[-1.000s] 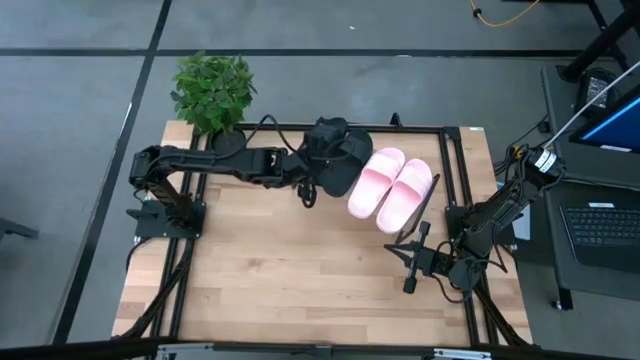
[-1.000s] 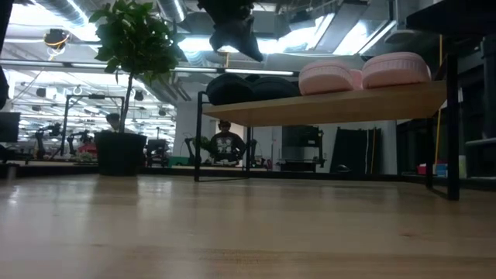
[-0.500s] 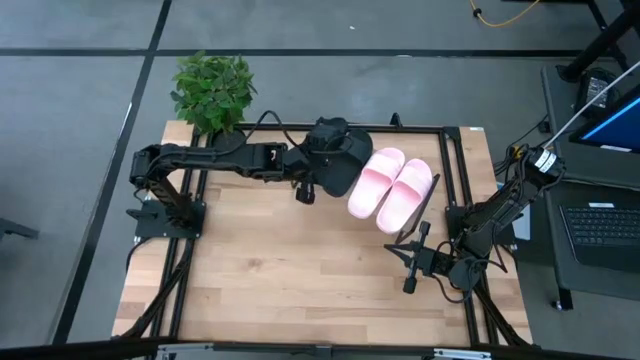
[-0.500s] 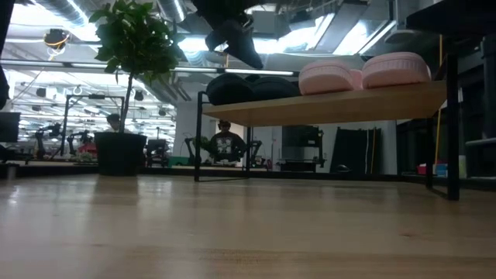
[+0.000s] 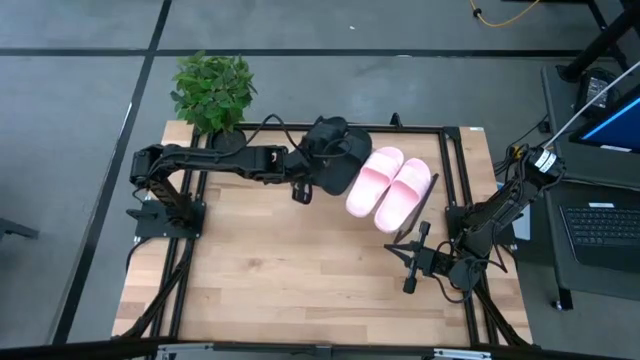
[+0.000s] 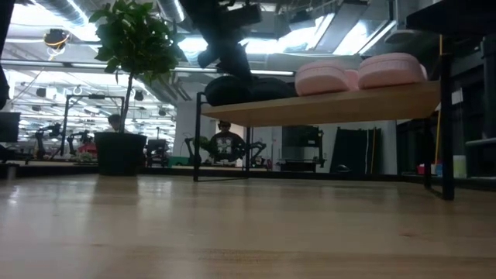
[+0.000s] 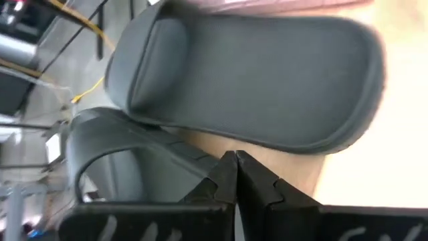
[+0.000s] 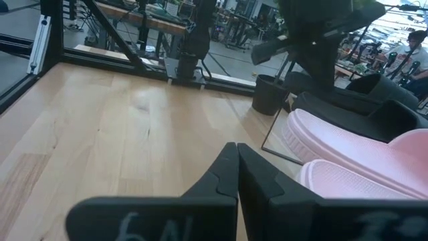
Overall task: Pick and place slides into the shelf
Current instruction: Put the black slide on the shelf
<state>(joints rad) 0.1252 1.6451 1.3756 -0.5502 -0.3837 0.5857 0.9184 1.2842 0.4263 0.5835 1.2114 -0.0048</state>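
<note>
Two black slides and two pale pink slides lie side by side with their soles on the slanted shelf at the table's far side. My left gripper is shut and hovers at the shelf's left end, its tips just in front of the black slides. My right gripper is shut and waits well above the table's right side, near the pink slides. My left gripper points its shut fingertips at the nearer edge of a black slide's sole, with the second black slide's strap right beside them. A thin strip of shelf wood shows between tips and sole, and I cannot tell whether they touch.
A potted plant stands at the table's far left corner. A black metal frame runs around the table's edges. Bare wooden tabletop stretches from the shelf to the near edge. People sit in the room beyond the table.
My left gripper has come down from above the shelf toward the black slides and drawn slightly toward the table's left. In the low view the shelf's right end, with the pink slides on it, has shifted a little to the left.
</note>
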